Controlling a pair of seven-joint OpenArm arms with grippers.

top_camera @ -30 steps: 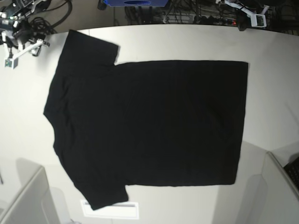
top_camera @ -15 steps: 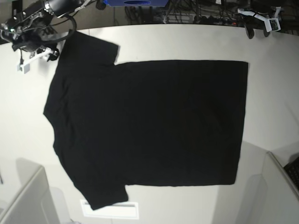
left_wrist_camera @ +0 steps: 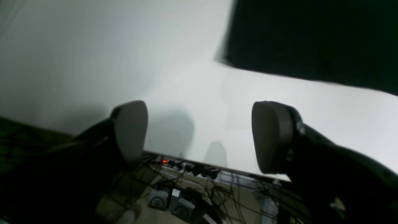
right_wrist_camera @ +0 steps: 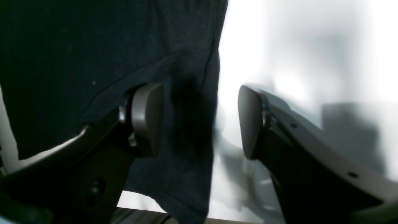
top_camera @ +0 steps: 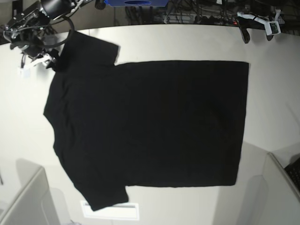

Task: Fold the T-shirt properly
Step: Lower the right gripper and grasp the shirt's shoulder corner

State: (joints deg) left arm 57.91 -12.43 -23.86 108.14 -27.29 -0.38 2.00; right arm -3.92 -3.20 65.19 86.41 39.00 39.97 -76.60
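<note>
Beside T-shirt (top_camera: 150,126) sleeve edge, right claw (right_wrist_camera: 200,121) agape.

I count one T-shirt (top_camera: 150,126), black, with two short sleeves. One white counter (top_camera: 187,42) under it. Two claws on my rig: one left claw (top_camera: 257,28), one right claw (top_camera: 36,58), each with two pads. One white label (top_camera: 112,211) at the counter's near edge.

table (top_camera: 187,40): bare around T-shirt (top_camera: 150,124) | far edge: cables (top_camera: 197,18) | front corners: panels (top_camera: 28,201)
</note>
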